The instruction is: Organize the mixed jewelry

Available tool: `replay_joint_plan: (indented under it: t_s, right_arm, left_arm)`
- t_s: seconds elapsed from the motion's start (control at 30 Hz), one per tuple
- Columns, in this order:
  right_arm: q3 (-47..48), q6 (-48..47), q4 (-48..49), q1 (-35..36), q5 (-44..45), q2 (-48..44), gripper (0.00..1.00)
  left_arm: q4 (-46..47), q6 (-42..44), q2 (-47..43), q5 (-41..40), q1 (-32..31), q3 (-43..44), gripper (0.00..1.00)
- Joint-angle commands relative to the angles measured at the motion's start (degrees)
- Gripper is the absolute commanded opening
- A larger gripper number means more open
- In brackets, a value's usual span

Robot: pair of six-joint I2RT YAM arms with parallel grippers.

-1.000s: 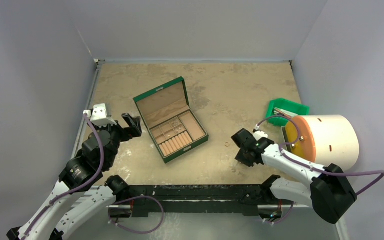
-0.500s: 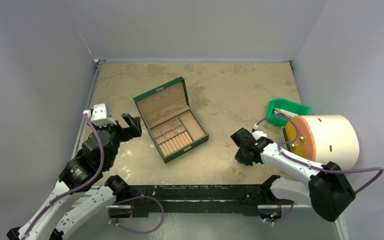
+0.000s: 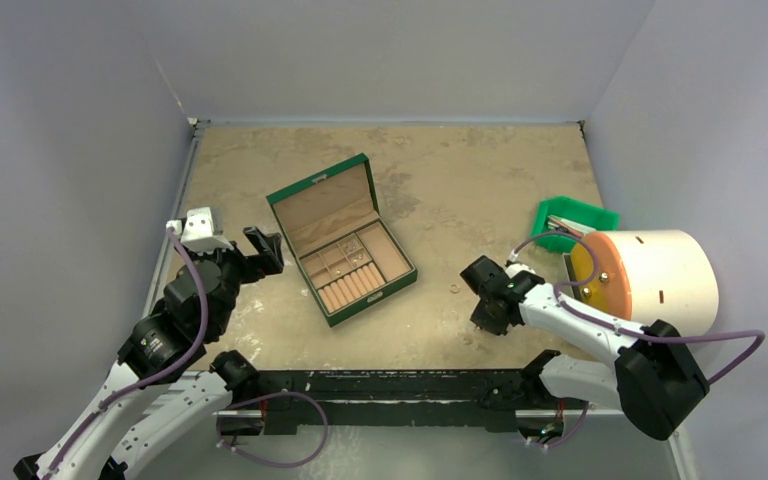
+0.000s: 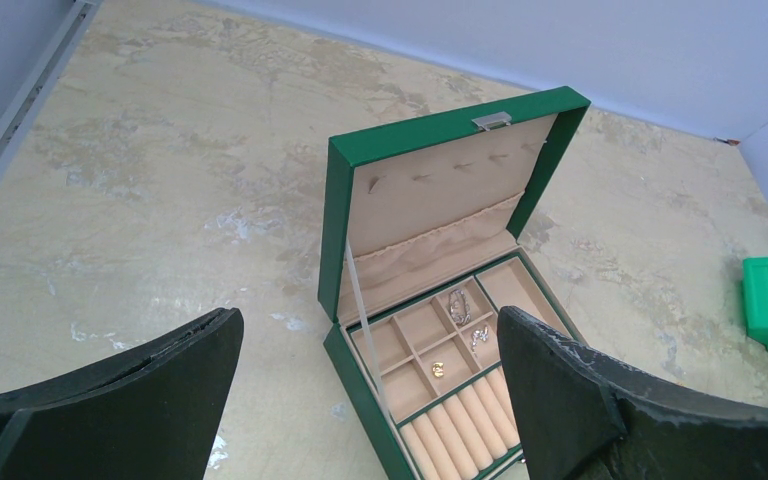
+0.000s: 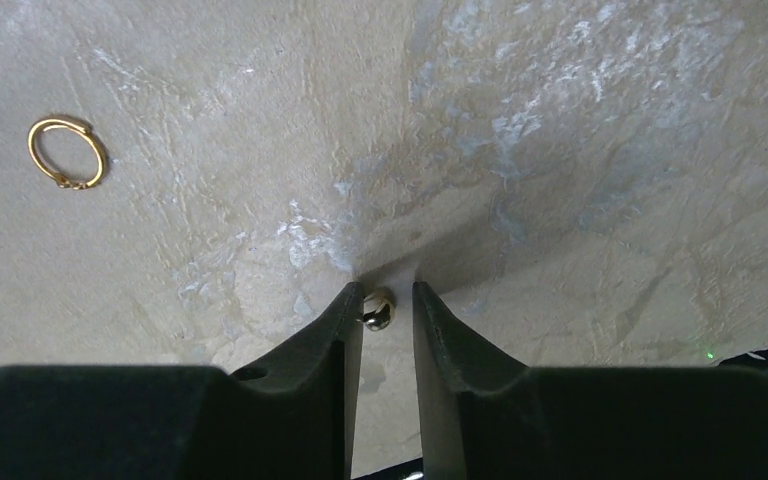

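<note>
Two grippers stand over the bench. Close to the near edge, toward its right corner, the right gripper points straight down, with its tips at or just above the surface. Over the last second its arm has drawn slightly toward the near edge, and it now straddles a small metal piece. The jaws stand narrowly apart. The piece lies against one finger and a gap shows at the other, so nothing is clamped. Judged from this, the pick is lined up but not made, and the jaws must close further before any lift.

A gold-coloured hoop lies flat on the bench just beyond the gripper, unmoved.

The left gripper, near the left edge, has not moved. Its jaws are spread wide and empty, facing the box. The box sits mid-bench with its lid up, also unmoved. Three pieces already lie in its small compartments.

Limits of view:
- The straddled piece is too small to identify as a stud or a ring.
- In the top view, the gripper body covers that piece.
- The left wrist view cuts off the near corner of the box.
- The contents of the bin at the far right edge cannot be made out.
</note>
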Motion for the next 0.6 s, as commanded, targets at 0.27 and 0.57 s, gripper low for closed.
replay_joint_plan:
  t_s: [0.27, 0.57]
  right_arm:
    - [1.22, 4.37, -2.47, -0.27, -1.96, -0.2, 0.29]
    - [1.07, 5.58, -1.02, -0.27, -4.85, 2.72, 0.28]
  left_arm:
    - [2.07, 0.19, -0.77, -0.04, 0.28, 1.93, 0.99]
    - [2.06, 0.19, -0.99, 0.04, 0.33, 1.85, 0.98]
